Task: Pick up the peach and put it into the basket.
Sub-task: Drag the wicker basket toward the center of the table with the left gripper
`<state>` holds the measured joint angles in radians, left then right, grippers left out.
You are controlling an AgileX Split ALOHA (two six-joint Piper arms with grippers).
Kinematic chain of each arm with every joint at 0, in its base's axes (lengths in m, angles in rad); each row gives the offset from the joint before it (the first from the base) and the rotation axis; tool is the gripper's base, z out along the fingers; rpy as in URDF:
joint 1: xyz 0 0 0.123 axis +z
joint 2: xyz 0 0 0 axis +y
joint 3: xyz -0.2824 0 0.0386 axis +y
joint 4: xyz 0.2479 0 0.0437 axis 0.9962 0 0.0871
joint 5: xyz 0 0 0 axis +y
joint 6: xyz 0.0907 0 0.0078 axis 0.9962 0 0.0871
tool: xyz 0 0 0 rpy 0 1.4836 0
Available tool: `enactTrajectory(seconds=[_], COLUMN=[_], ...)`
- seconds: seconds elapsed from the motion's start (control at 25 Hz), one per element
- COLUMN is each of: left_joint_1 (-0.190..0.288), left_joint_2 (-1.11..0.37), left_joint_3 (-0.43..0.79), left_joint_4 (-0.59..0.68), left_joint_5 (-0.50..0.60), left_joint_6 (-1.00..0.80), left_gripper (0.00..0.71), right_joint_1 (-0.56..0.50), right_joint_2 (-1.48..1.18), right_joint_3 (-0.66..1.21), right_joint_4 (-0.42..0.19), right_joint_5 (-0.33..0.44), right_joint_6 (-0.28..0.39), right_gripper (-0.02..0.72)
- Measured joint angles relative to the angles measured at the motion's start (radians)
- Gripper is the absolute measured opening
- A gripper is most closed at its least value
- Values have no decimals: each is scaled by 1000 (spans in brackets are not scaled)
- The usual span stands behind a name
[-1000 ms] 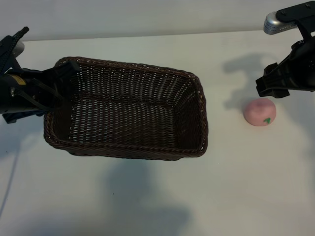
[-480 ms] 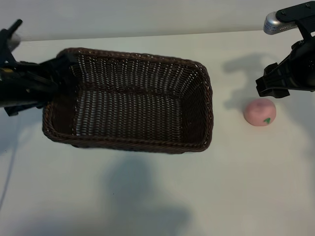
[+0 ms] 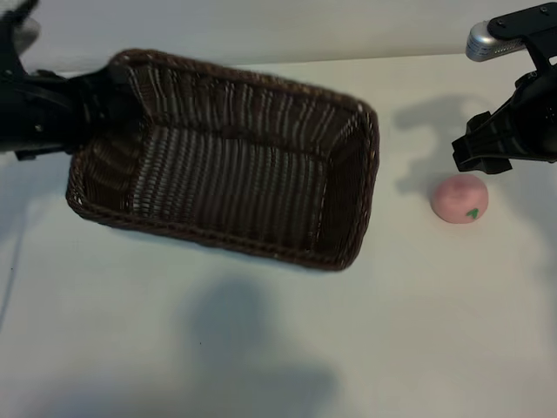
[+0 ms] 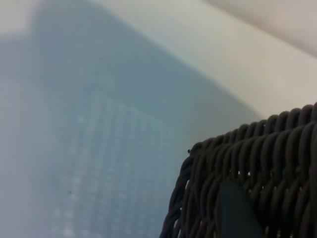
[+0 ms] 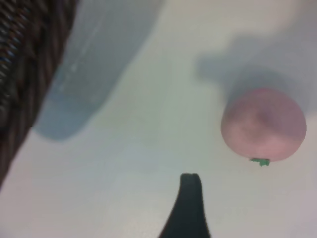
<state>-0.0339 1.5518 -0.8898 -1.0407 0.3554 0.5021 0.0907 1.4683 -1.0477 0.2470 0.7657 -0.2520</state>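
Fingers of my left gripper (image 3: 103,109) clamp the basket (image 3: 228,157) by its rim, tilted above the table (image 3: 261,348). My right gripper (image 3: 481,150) hangs open, empty, near the peach (image 3: 459,198) on the table.

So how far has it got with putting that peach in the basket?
Nothing is finished. The peach sits on the table, outside the basket. In hand: the left gripper holds the basket's rim, tilted up; the right gripper hangs open beside the peach. Grasping and dropping it in remain.
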Motion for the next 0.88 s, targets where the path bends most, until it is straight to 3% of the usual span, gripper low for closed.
enactTrajectory(seconds=[0.52,0.88], left_joint_1=[0,-89], left_joint_2=[95,202], left_joint_3=[-31,-136], left_joint_4=[-35,-129], left_joint_5=[-33,-84], left_joint_6=[8,7], left_gripper=[353,353], right_joint_1=[0,0], right_joint_2=[0,0], right_joint_3=[0,0], right_joint_4=[1,3], right_joint_5=[3,7], right_joint_6=[0,0], right_gripper=[595,595])
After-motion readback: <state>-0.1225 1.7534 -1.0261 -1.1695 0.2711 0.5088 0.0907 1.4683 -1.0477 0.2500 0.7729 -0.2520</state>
